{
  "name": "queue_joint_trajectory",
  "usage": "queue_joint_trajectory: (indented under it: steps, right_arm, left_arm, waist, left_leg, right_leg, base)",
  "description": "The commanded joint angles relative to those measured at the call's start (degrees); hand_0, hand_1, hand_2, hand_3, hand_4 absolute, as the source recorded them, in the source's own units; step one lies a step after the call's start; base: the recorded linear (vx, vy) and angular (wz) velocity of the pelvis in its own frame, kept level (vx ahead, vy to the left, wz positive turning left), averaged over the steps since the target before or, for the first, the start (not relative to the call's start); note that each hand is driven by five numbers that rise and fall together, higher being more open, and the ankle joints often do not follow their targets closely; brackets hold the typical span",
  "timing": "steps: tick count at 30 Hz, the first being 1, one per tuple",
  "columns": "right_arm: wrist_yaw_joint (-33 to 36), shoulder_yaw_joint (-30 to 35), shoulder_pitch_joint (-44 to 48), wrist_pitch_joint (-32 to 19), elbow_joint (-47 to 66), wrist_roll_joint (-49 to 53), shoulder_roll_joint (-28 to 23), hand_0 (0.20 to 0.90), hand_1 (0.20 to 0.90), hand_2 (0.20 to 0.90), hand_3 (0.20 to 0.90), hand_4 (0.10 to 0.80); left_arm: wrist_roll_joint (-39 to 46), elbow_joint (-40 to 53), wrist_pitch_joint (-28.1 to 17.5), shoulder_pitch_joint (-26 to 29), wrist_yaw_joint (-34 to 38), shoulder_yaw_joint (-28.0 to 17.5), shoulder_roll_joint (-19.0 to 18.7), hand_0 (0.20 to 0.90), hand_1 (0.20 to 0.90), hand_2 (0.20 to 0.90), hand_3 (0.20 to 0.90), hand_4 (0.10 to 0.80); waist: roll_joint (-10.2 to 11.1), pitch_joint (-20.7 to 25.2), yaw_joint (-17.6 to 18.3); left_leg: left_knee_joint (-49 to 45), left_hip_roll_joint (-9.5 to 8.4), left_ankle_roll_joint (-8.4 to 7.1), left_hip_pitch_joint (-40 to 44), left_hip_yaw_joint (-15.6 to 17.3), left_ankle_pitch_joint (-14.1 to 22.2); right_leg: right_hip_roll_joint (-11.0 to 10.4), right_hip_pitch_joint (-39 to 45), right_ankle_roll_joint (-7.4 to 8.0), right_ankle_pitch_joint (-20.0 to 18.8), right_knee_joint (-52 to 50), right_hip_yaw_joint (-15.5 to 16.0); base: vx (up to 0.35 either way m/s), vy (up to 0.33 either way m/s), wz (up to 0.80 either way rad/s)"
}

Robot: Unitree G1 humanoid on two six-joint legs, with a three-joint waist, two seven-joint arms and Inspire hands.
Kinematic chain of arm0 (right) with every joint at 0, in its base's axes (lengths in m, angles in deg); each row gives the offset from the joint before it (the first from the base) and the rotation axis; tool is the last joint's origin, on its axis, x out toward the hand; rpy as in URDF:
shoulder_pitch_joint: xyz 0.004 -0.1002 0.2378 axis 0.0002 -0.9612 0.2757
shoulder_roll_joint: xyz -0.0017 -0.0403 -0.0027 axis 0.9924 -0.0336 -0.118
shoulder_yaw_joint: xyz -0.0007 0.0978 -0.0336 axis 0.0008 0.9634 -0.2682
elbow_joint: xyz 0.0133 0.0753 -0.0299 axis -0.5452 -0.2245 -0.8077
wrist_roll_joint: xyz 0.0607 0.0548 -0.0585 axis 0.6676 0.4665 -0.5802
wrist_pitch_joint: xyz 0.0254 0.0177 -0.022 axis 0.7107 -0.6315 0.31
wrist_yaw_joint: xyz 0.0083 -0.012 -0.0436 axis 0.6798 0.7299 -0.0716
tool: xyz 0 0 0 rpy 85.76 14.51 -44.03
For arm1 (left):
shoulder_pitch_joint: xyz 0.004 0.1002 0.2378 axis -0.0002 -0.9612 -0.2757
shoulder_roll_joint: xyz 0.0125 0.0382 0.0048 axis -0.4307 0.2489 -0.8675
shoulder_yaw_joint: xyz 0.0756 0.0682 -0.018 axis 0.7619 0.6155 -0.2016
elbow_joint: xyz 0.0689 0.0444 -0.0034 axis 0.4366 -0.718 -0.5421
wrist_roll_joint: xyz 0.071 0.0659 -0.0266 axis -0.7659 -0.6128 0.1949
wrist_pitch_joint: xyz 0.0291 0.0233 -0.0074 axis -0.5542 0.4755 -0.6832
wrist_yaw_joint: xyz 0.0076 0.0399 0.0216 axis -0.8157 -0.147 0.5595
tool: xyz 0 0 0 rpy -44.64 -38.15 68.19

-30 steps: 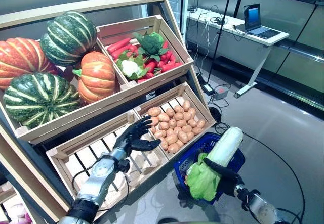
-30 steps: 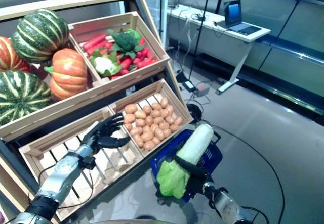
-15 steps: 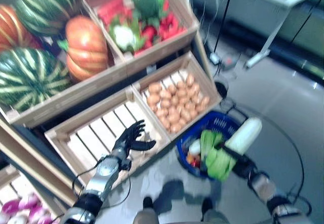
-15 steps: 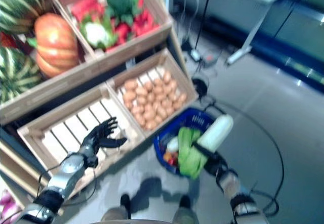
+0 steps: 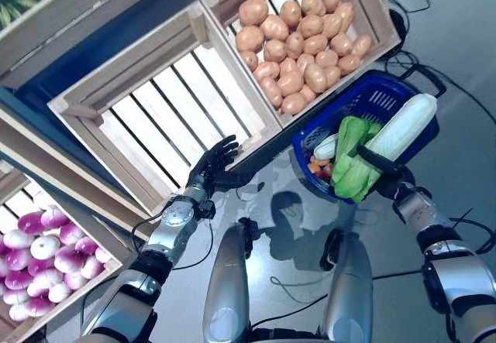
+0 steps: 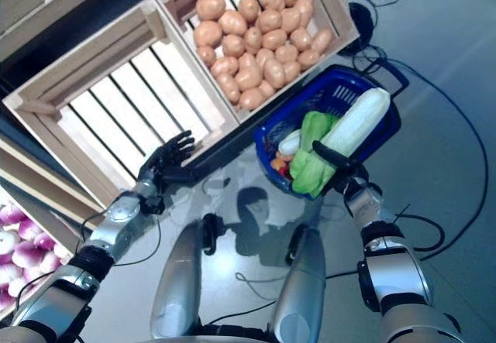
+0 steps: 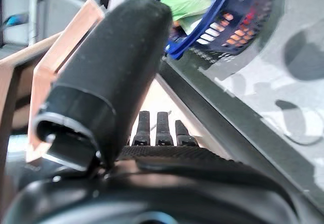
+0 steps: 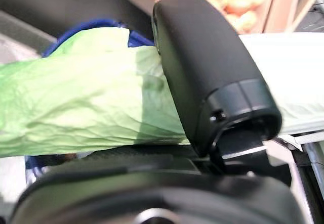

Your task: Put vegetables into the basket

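The blue basket (image 5: 364, 84) stands on the floor against the stand's foot. My right hand (image 5: 386, 179) is shut on a long cabbage (image 5: 401, 125) with a white stalk and green leaves, and holds it slanted over the basket's near rim. My right wrist view shows my thumb (image 8: 207, 72) across its green leaves (image 8: 76, 107). Green leaves (image 5: 350, 132), a small white vegetable (image 5: 326, 148) and something orange lie in the basket. My left hand (image 5: 214, 168) is open and empty, at the front edge of the empty slatted crate (image 5: 170, 103); its fingers (image 7: 157, 128) are straight.
The wooden stand's low crates stand behind the basket, one full crate (image 5: 370, 6) right at its far rim. A lower shelf (image 5: 46, 242) juts out at the left. Grey floor (image 5: 457, 157) spreads to the right of the basket.
The camera has tilted down, so the whole picture has shifted. My left hand has drawn back from over the empty crate to its front edge. My right hand still holds the cabbage over the basket.
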State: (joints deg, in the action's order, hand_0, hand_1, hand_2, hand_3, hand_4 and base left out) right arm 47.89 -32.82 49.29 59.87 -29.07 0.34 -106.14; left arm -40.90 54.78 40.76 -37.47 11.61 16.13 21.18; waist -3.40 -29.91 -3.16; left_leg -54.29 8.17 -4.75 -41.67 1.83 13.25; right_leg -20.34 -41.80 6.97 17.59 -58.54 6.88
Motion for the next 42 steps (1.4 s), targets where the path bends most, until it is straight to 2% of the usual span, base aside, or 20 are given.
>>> queue_joint_trajectory:
  steps: [1, 3, 4, 5, 14, 25, 26, 27, 35, 37, 38, 41, 42]
  right_arm:
    - [0.44, 1.46, 6.50, -6.42, 0.65, -0.82, -5.81, 0.300, 0.300, 0.300, 0.300, 0.400]
    - [1.56, 1.52, 7.76, -6.57, 0.64, -0.47, -6.66, 0.300, 0.300, 0.300, 0.300, 0.400]
    - [1.72, 1.50, 8.26, -6.43, 0.62, -0.46, -7.00, 0.627, 0.627, 0.627, 0.627, 0.618]
    - [2.14, 1.52, 8.60, -6.51, 0.59, -0.44, -7.28, 0.900, 0.900, 0.900, 0.900, 0.800]
    - [4.36, -0.09, 10.14, -6.46, -0.01, -3.66, -8.40, 0.900, 0.900, 0.900, 0.900, 0.800]
    - [2.28, -0.66, 7.94, -4.26, 0.61, -5.34, -8.18, 0.900, 0.900, 0.900, 0.900, 0.800]
    - [2.19, -0.64, 7.55, -4.24, 0.46, -5.42, -8.08, 0.900, 0.900, 0.900, 0.900, 0.800]
    - [2.38, -0.53, 7.02, -4.16, 0.49, -5.30, -7.86, 0.900, 0.900, 0.900, 0.900, 0.800]
    - [2.40, 1.09, 2.81, -3.54, 1.23, -4.68, -5.75, 0.900, 0.900, 0.900, 0.900, 0.800]
    - [1.96, 1.80, -0.13, -3.87, 2.32, -5.23, -3.29, 0.900, 0.900, 0.900, 0.900, 0.800]
    - [1.97, 1.84, -0.31, -3.91, 2.41, -5.28, -3.15, 0.900, 0.900, 0.900, 0.900, 0.800]
    - [1.74, 2.20, -3.71, -4.37, 3.90, -6.73, 0.21, 0.900, 0.900, 0.900, 0.900, 0.800]
    - [2.17, 2.01, -5.58, -4.87, 4.91, -7.11, 2.42, 0.900, 0.900, 0.900, 0.900, 0.800]
  left_arm:
    - [3.81, 4.85, -7.48, 1.31, -2.58, -0.61, -2.67, 0.900, 0.900, 0.900, 0.900, 0.800]
    - [4.61, 5.60, -8.16, 1.09, -2.50, -0.53, -3.05, 0.900, 0.900, 0.900, 0.900, 0.800]
    - [4.77, 5.89, -8.24, 1.09, -2.38, -0.43, -3.09, 0.900, 0.900, 0.900, 0.900, 0.800]
    - [4.94, 6.06, -8.26, 1.14, -2.44, -0.40, -3.14, 0.900, 0.900, 0.900, 0.900, 0.800]
    - [5.84, 6.36, -7.43, 1.34, -3.45, 0.24, -3.74, 0.900, 0.900, 0.900, 0.900, 0.800]
    - [6.73, 6.64, -6.73, -0.63, -4.26, 0.00, -4.58, 0.900, 0.900, 0.900, 0.900, 0.800]
    - [6.76, 6.55, -6.54, -0.75, -4.33, -0.15, -4.60, 0.900, 0.900, 0.900, 0.900, 0.800]
    - [6.64, 6.46, -6.26, -0.91, -4.46, -0.43, -4.55, 0.900, 0.900, 0.900, 0.900, 0.800]
    - [5.78, 5.13, -5.96, -3.28, -5.52, -1.91, -4.36, 0.900, 0.900, 0.900, 0.900, 0.800]
    - [3.33, 4.35, -5.57, -4.37, -5.28, -2.69, -3.91, 0.900, 0.900, 0.900, 0.900, 0.800]
    - [3.04, 4.30, -5.61, -4.46, -5.15, -2.73, -3.87, 0.900, 0.900, 0.900, 0.900, 0.800]
    - [-0.63, 4.18, -5.13, -5.72, -4.02, -3.31, -3.08, 0.900, 0.900, 0.900, 0.900, 0.800]
    - [-2.21, 4.25, -4.64, -6.30, -3.11, -3.48, -2.12, 0.900, 0.900, 0.900, 0.900, 0.800]
  waist:
    - [-0.72, 0.32, -0.48]
    - [-1.09, 0.15, -0.56]
    - [-1.16, 0.15, -0.56]
    - [-1.20, 0.15, -0.57]
    - [-1.03, 1.17, -0.77]
    - [0.20, 3.49, -1.17]
    - [0.38, 3.85, -1.20]
    - [0.66, 4.27, -1.20]
    - [2.20, 7.32, -2.12]
    - [3.01, 9.32, -2.42]
    - [3.04, 9.34, -2.41]
    - [3.81, 12.13, -2.37]
    - [4.10, 13.68, -2.22]
  left_leg:
    - [-7.06, 1.36, 0.75, 2.20, -0.80, 10.81]
    - [-9.34, 1.37, 0.80, -0.37, -1.28, 11.39]
    - [-10.22, 1.36, 0.76, -1.26, -1.42, 11.64]
    - [-10.79, 1.34, 0.74, -1.83, -1.50, 11.82]
    - [-12.39, 1.07, 0.58, -2.51, -2.33, 12.40]
    - [-6.40, 2.23, 0.50, 4.05, -1.57, 10.57]
    - [-5.07, 2.34, 0.50, 5.05, -1.22, 10.01]
    - [-2.92, 2.34, 0.73, 5.63, -0.72, 7.87]
    - [9.11, 2.24, 0.68, 13.92, 0.40, 2.62]
    - [17.29, 2.03, 0.67, 19.01, 0.76, -1.01]
    - [17.89, 2.04, 0.66, 19.51, 0.78, -1.31]
    - [27.66, 1.99, 0.41, 25.56, 1.84, -5.70]
    - [32.39, 1.79, 0.23, 28.69, 2.78, -7.70]
  right_leg:
    - [-0.10, 1.41, -3.57, 2.65, -3.75, -1.98]
    - [0.00, -1.33, -3.68, 3.34, -5.97, -2.49]
    - [0.05, -2.23, -3.71, 3.58, -6.70, -2.63]
    - [0.06, -2.81, -3.71, 3.73, -7.18, -2.70]
    - [0.37, -3.82, -3.68, 4.25, -8.76, -2.94]
    - [1.00, 2.70, -3.25, 2.71, -3.47, -1.87]
    - [1.08, 3.70, -3.18, 2.31, -2.47, -1.64]
    - [1.13, 4.39, -3.52, 0.45, -0.56, -1.21]
    - [1.33, 12.81, -3.17, -3.34, 8.63, 1.45]
    - [2.25, 18.29, -3.04, -5.80, 15.95, 2.97]
    - [2.35, 18.82, -3.04, -6.03, 16.52, 3.10]
    - [4.24, 25.56, -2.63, -9.12, 27.13, 4.64]
    - [5.51, 28.96, -2.46, -10.51, 32.27, 5.28]
  base:
    - [-0.083, -0.011, 0.10]
    - [-0.089, -0.005, 0.13]
    - [-0.091, 0.000, 0.12]
    - [-0.060, 0.005, 0.06]
    - [-0.002, 0.006, 0.01]
    - [0.058, 0.011, -0.03]
    - [0.000, 0.000, 0.00]
    - [0.000, 0.000, 0.00]
    - [0.086, -0.008, 0.02]
    - [0.162, -0.036, -0.10]
    - [0.158, -0.040, 0.00]
    - [0.181, -0.042, -0.02]
    - [0.259, -0.034, -0.06]
